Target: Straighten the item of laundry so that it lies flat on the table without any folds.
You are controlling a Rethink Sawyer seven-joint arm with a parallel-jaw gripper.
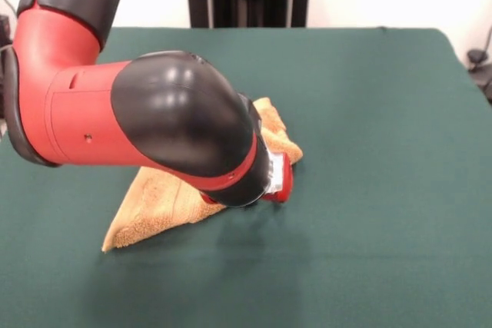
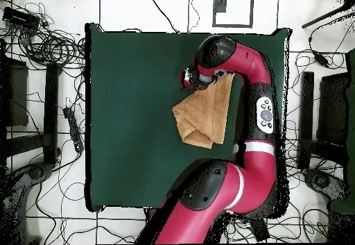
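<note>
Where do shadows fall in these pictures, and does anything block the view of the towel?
Front view: the arm hides much of the towel and casts a soft shadow on the table below the gripper. Overhead view: even light, towel mostly visible.

My arm's elbow [image 1: 181,117] hides the middle of the towel [image 1: 161,205] and most of the gripper [image 1: 278,178]; I cannot see its fingers in either view.

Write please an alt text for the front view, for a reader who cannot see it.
A red and black robot arm reaches low over a crumpled golden-orange towel on a dark green table, hiding much of it. The end effector sits at the towel's edge, its state unclear.
</note>
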